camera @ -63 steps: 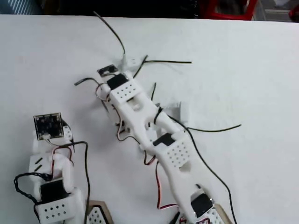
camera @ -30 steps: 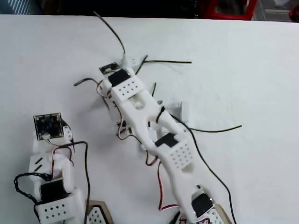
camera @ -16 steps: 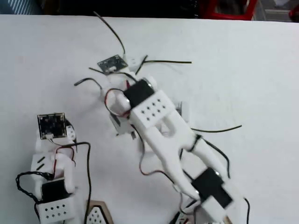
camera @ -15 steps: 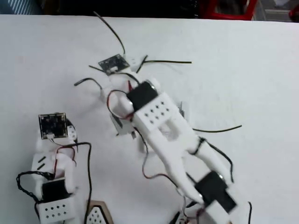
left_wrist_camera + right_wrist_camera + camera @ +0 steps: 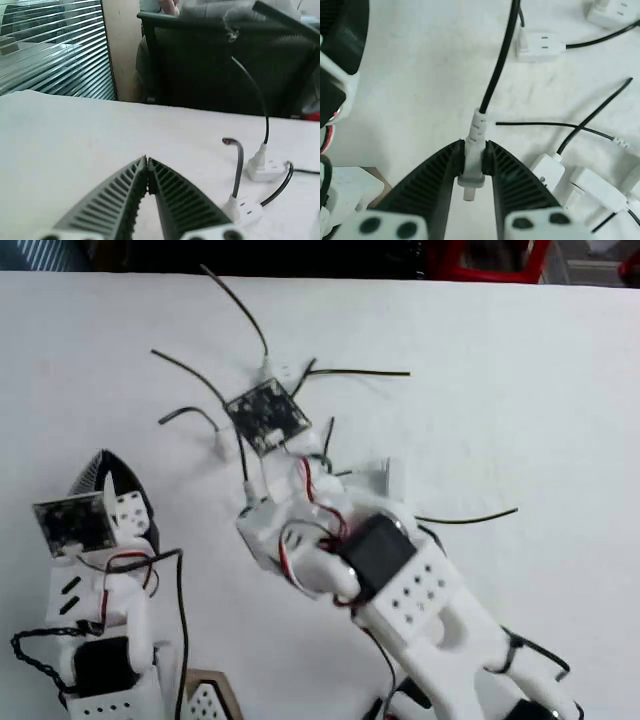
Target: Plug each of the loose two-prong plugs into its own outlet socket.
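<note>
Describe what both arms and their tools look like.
The left arm and right arm are white plastic shells with rows of small holes, black motor blocks, and loose red and black wires. Each carries a dark square circuit board at the wrist. The left tool and right tool have dark, ribbed fingers tapering to points, on white bases.

A white table (image 5: 540,390) carries a scatter of small white sockets and thin black cords. Ahead of the left arm's jaws and off to one side lies the near socket (image 5: 243,210), its cord arching up. The far socket (image 5: 261,167) lies just beyond it. Past the right arm's jaws a thin cord (image 5: 535,123) lies across the table. Beyond it is the slotted socket (image 5: 540,47), with the corner socket (image 5: 615,10) farther off. Beside those jaws, a first white body (image 5: 547,170) and a second white body (image 5: 595,192) lie just beside each other; whether they are plugs or sockets is unclear.
</note>
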